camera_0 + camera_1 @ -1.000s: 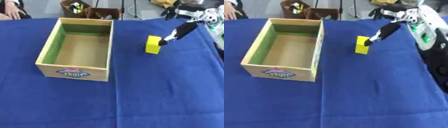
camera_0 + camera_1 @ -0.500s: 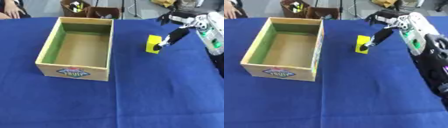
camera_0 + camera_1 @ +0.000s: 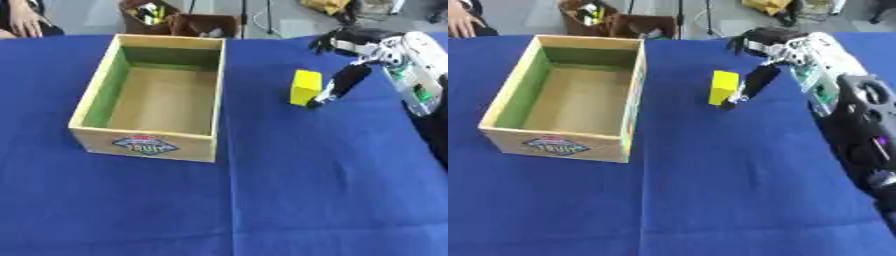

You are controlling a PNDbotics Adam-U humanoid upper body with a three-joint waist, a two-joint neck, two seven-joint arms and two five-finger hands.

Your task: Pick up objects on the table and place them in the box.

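Left eye view: wooden box, open-topped, green inner wall, label on near face, resting on blue cloth; yellow block upright on the cloth, right of the box and apart from it; right hand just right of the block, one dark finger against its lower right side, other fingers spread, gripping nothing.

Right eye view: same layout; right forearm reaches in from right of the box; left hand unseen.
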